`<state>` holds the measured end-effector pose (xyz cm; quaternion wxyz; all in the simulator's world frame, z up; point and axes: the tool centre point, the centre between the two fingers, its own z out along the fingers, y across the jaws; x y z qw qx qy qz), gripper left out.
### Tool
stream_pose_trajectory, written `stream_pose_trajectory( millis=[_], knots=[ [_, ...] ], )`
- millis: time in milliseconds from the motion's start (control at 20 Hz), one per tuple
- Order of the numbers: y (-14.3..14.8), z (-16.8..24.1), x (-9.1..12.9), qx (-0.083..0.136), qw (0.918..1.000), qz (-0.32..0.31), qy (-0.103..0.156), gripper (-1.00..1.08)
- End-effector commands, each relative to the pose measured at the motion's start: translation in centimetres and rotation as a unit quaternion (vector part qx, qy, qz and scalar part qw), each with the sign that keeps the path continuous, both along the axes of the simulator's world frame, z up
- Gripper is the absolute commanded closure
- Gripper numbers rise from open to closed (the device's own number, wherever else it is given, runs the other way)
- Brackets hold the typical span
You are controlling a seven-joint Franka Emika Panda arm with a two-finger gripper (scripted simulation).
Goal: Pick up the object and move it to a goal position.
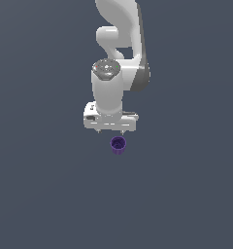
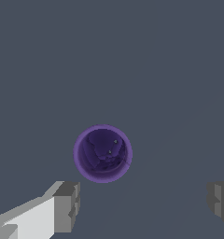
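Right now you are hovering the gripper (image 1: pixel 110 132) above the purple cup (image 1: pixel 118 145), fingers (image 2: pixel 67 205) spread wide and empty so they can straddle it

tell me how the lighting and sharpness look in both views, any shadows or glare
Exterior view: flat, even light, no cast shadow under the purple cup, edges a little soft. Wrist view: cup sharp with mottled shading inside, no glare; end effector fingers cropped at the frame edge.
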<state>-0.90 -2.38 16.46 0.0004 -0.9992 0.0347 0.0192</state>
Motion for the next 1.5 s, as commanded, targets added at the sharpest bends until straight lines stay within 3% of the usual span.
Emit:
stream_pose_trajectory(
  millis=[0,500,800,1150,1450],
  knots=[
    [0.0,0.0,0.0,0.0,1.0,0.0,0.0,-0.2],
    [0.5,0.2,0.1,-0.001,0.9998,0.017,0.0,-0.2],
    [0.9,-0.3,0.1,-0.007,0.9993,0.034,0.014,-0.2],
    [2.1,-1.6,0.2,-0.024,0.9947,0.083,0.056,-0.2],
    [3.6,-3.3,0.1,-0.05,0.9814,0.146,0.114,-0.2]
  ],
)
